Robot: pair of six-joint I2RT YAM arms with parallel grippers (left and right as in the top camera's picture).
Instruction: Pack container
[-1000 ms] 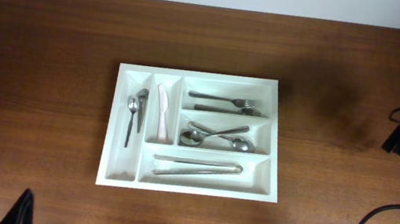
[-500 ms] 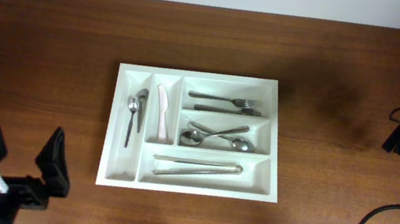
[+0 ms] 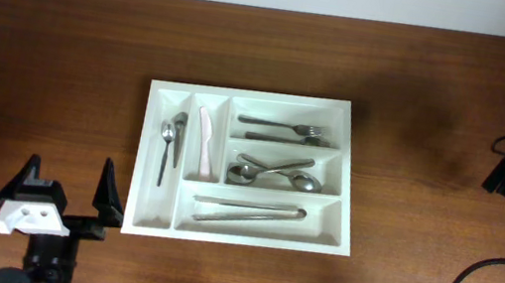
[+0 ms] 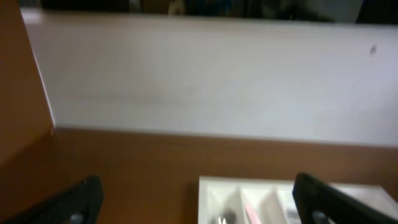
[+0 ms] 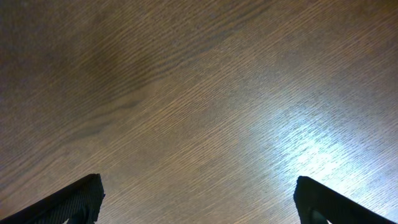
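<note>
Both spread wide, holding nothing, container (image 3: 289,98) just ahead-right of my left pincer (image 3: 70,163), wooden bench (image 5: 186,93) beneath my right pincer (image 5: 199,202).

Glossy white plastic container (image 3: 257,99), wood-grain table (image 3: 65,53)

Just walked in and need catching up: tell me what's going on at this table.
Nothing is held. The container sits in the middle of the table with forks, spoons, tongs, two small spoons and a pale knife sorted in its compartments. The left gripper hovers open and empty by its near-left corner. The right gripper is open too, above plain wood.
</note>
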